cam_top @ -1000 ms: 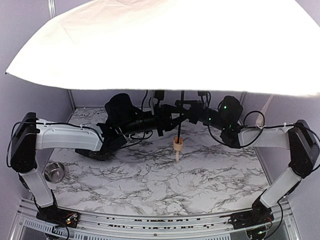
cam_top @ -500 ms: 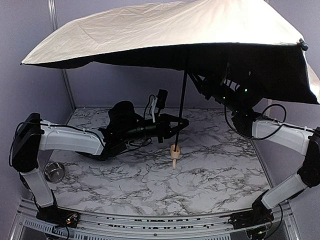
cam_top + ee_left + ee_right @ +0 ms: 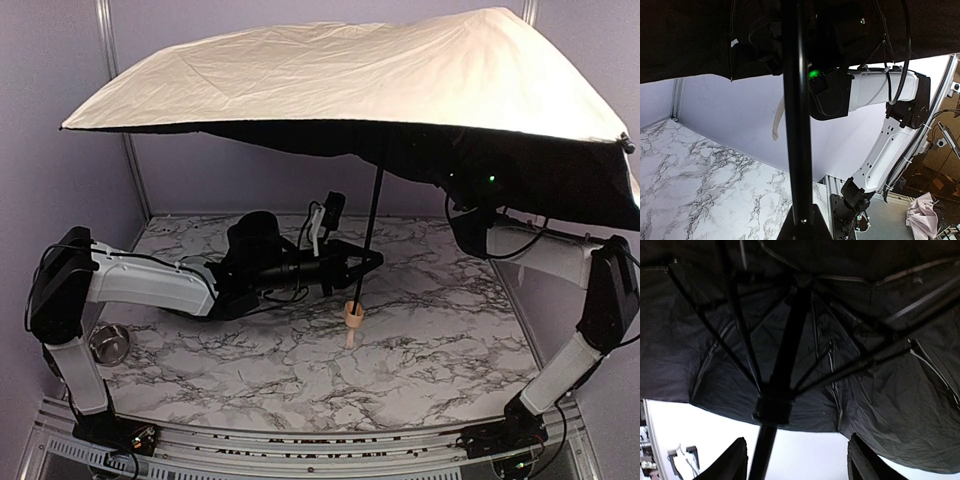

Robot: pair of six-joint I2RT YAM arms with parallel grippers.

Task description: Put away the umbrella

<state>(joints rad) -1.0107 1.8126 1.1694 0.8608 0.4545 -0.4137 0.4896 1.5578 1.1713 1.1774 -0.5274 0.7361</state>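
The open folding umbrella (image 3: 340, 75), cream fabric outside and black lining within, stands over the marble desk (image 3: 300, 370), its thin black shaft (image 3: 369, 230) near-upright, 12 to 6 o'clock, tan handle (image 3: 353, 312) lowest. The left gripper (image 3: 362, 262) clamps the shaft low from 9 o'clock; the right gripper (image 3: 797, 442), jaws wide, straddles it high up, nearest the runner (image 3: 772, 410).

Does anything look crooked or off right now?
The umbrella is fully open and askew: its canopy slopes down over the right arm, while only the left tool clamps the thin shaft.
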